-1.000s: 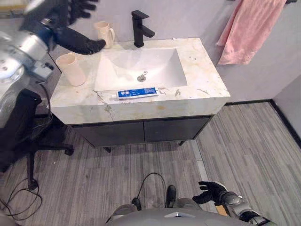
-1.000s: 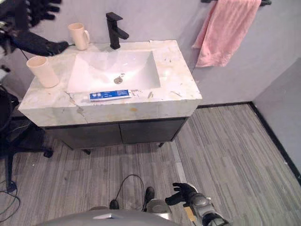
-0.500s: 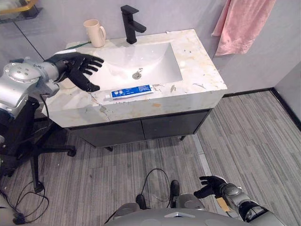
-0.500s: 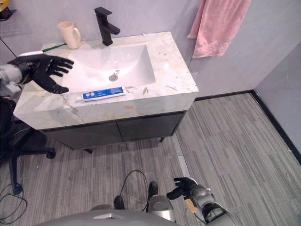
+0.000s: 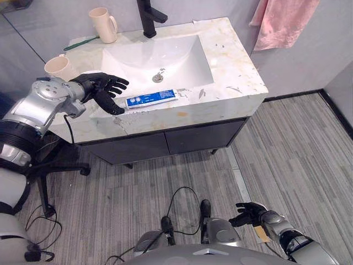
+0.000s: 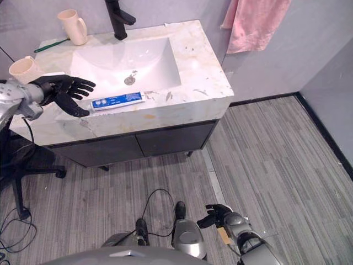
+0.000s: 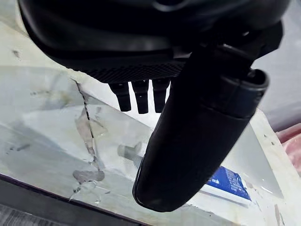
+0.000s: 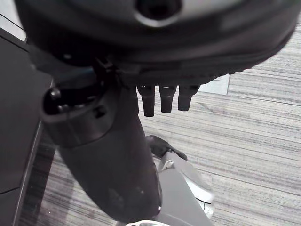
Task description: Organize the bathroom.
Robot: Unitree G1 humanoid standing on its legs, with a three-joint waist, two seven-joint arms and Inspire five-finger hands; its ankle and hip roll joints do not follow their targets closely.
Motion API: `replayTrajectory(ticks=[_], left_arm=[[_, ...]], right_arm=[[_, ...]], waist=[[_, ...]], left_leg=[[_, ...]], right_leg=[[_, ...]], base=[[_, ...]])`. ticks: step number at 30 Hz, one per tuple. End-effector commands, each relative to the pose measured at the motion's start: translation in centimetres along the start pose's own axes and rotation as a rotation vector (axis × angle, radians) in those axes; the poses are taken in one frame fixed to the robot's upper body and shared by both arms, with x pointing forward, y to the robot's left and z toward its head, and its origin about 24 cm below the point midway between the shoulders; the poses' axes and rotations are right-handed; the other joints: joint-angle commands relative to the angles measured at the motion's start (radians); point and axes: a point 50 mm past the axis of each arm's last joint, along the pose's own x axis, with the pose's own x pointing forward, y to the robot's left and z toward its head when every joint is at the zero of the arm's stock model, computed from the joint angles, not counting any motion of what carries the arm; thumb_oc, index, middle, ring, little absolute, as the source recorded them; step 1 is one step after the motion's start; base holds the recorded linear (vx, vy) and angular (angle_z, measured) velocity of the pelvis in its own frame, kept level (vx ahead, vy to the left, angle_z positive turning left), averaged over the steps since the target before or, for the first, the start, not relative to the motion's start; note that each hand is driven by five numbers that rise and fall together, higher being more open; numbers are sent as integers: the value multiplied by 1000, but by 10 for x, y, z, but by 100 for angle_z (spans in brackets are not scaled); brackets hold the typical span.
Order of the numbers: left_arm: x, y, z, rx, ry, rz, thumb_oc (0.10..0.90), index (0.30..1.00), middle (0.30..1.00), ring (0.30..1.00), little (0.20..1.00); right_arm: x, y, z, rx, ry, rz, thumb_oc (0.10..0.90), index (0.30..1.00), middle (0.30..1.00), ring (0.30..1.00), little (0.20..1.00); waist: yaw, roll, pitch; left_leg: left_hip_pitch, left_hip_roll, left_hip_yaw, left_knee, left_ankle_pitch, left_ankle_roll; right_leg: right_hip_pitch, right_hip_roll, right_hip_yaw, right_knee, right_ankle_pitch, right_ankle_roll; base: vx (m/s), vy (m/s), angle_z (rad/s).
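**Operator:** While my left hand [image 5: 101, 88] hovers over the marble counter [image 5: 231, 72], its fingers are spread straight and it holds nothing. The thumb tip points down just beside the near end of the toothpaste tube [image 5: 151, 98]; I cannot tell whether it touches.

**Partner:** Where is that tube relative to the sink basin [image 5: 165, 58]?

**Operator:** It lies flat on the counter strip just in front of the basin, lengthwise along the front edge. Left of the basin, a beige cup [image 5: 59, 66] stands upright beside my left wrist. Behind the basin's left corner stands a beige mug [image 5: 103, 25] with its handle turned toward the black faucet [image 5: 149, 16], and a green toothbrush [image 5: 81, 43] lies on the counter just beside the mug.

**Partner:** Anything right of the basin?

**Operator:** A pink towel [image 5: 281, 22] hangs on the wall, beyond the counter's right end.

**Partner:** And your right hand?

**Operator:** My right hand [image 5: 249, 212] hangs low over the grey plank floor [image 5: 298, 149], well apart from the basin, fingers relaxed and open, empty.
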Motion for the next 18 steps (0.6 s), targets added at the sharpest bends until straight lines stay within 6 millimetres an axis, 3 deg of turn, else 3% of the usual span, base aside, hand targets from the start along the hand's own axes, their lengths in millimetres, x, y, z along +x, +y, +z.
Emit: replayTrajectory(ticks=[1,15,16,18], left_arm=[[-18,39,56,68,-183,186,800,900,900,900,900],[-8,23,62,83,-172,153,800,900,900,900,900],[-8,23,60,88,-164,156,673,709,709,709,709],[-8,24,56,96,-139,154,463,394,394,394,394]], right_arm=[[-1,-3,-12,9,34,1,800,900,900,900,900],[-2,-11,-11,22,22,-38,800,900,900,900,900],[-2,-11,-11,24,19,-39,800,900,900,900,900],[-3,-12,-10,25,12,-38,800,900,900,900,900]], waist=[[-2,18,-31],[-16,25,-22],[-17,25,-22],[-19,25,-20]], left_leg=[[-10,44,102,154,-57,27],[-15,46,110,149,-36,18],[-15,46,111,150,-35,18],[-17,46,112,151,-38,19]], right_leg=[[-89,-48,56,79,-92,120],[-94,-44,62,70,-96,110],[-94,-43,63,70,-96,109],[-97,-44,63,73,-98,109]], base=[[-13,4,-3],[-1,2,-1],[9,6,-4],[11,6,-5]])
